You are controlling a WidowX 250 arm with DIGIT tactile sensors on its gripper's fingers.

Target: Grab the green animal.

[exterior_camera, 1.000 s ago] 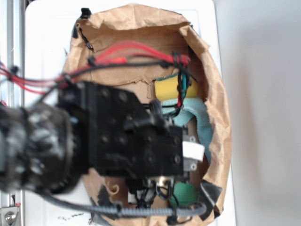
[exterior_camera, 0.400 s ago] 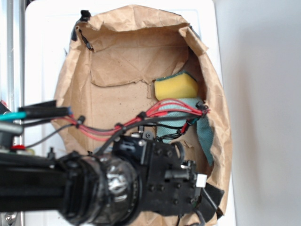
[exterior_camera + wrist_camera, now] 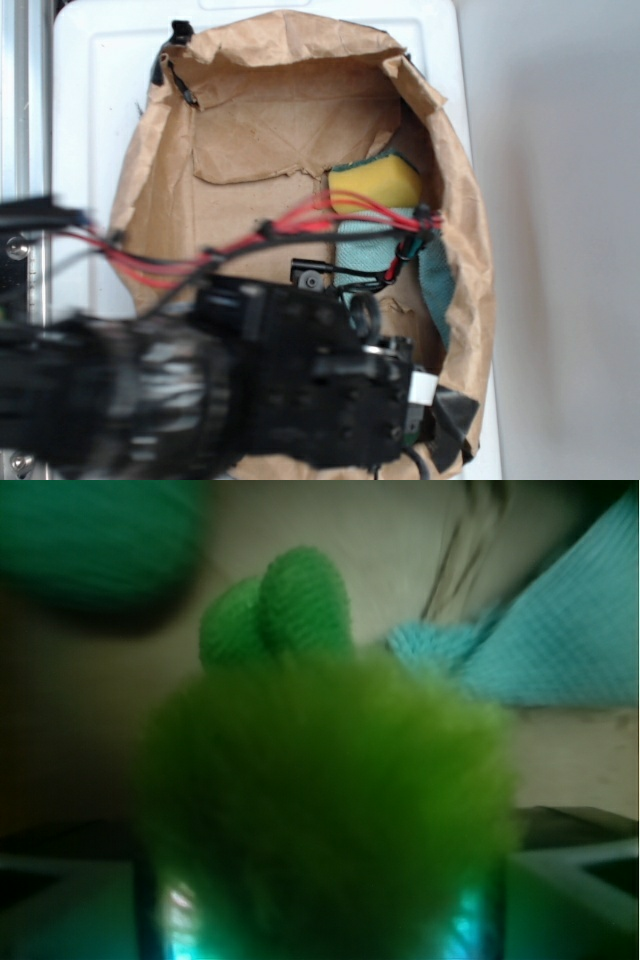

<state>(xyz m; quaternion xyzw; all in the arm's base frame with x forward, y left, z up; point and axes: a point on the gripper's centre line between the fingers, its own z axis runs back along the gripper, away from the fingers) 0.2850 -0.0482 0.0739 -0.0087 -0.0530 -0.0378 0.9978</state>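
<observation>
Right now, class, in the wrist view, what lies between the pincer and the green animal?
Nothing. In the wrist view the green animal fills the foreground right at the pincer, its fuzzy body between the finger edges. Whether the pincer has closed cannot be told.

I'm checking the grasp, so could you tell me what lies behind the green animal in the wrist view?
Behind the green animal lie a blurred darker green ball upper left and a light-blue cloth at right, on the brown paper. What lies directly underneath it is covered.

Blurred green animal (image 3: 325, 810), end effector partly hidden
</observation>
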